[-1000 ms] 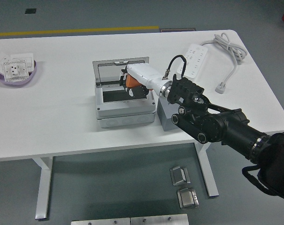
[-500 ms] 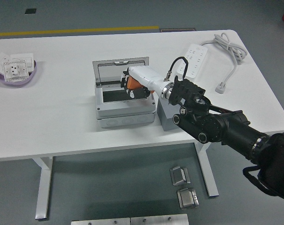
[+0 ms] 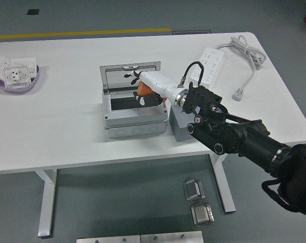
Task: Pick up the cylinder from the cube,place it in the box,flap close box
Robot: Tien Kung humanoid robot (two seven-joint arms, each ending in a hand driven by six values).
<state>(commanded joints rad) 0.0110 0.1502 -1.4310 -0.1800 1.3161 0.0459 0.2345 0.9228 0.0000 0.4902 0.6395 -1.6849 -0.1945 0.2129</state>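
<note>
My right hand, white-shelled on a black arm, reaches in from the lower right and hovers over the open grey box. An orange cylinder sits under the palm with the fingers opened off it, above the box's dark inside. Two fingertips stick out toward the raised clear lid at the box's back. The grey cube stands against the box's right side, partly hidden by my forearm, with nothing visible on its top. My left arm does not show.
A white power strip with its cable lies at the back right. A purple bowl holding white socket plates sits at the far left edge. Metal parts lie on the floor below the table.
The hand with the orange cylinder has shifted slightly down and to the right over the box. Two fingertips now stretch a little further out toward the lid.
</note>
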